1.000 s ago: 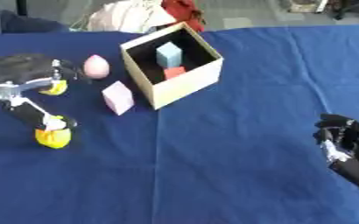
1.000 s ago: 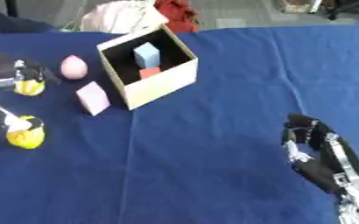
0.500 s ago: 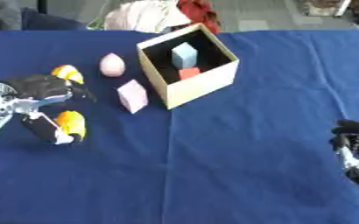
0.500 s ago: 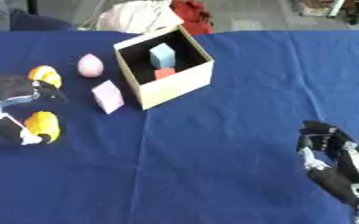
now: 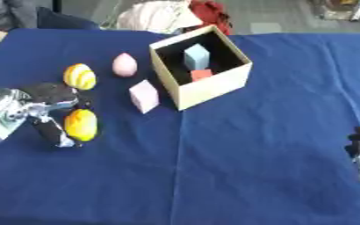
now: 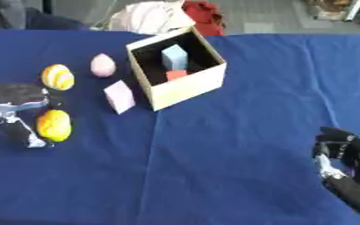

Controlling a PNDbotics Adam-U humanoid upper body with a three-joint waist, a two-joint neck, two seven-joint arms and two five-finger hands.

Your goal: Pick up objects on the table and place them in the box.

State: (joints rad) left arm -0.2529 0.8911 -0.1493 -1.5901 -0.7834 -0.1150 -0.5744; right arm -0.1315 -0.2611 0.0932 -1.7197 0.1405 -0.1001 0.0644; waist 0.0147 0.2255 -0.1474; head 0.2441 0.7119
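**Yellow fruit at three o'clock of the left robot hand**

Left robot hand (image 5: pixel 48 110) low on the blue bench (image 5: pixel 237 167), in from the nine o'clock edge. Fingers (image 5: pixel 54 132) curled round a gap, with the plain yellow fruit (image 5: pixel 81 125) just beside them at three o'clock. Touching or very nearly so on the fruit's left flank; not clear whether closed on it yet. No lift visible: fruit resting on the cloth. Long axis running roughly twelve to six, so across the reach of the arm.

Striped yellow egg (image 5: pixel 79 76) at twelve o'clock of that fruit, close to the knuckles but apart from the fingertips. Pink egg (image 5: pixel 124 64) farther on at one o'clock, pink block (image 5: pixel 144 96) at two o'clock, leaning near the box (image 5: pixel 214 85). Box open upward, already holding a pale blue block (image 5: pixel 196 56) and a red piece (image 5: pixel 201 74). From the yellow fruit, box at about two o'clock, past the pink block.

Right robot hand (image 6: pixel 344 165) far off at the four o'clock corner, fingers loosely bent, holding nothing, well apart from every loose thing. Left hand plainly the nearer to all four.

Likely next: closing round the fruit's short width, then carrying up and toward two o'clock, high enough to clear the pink block and the box wall.
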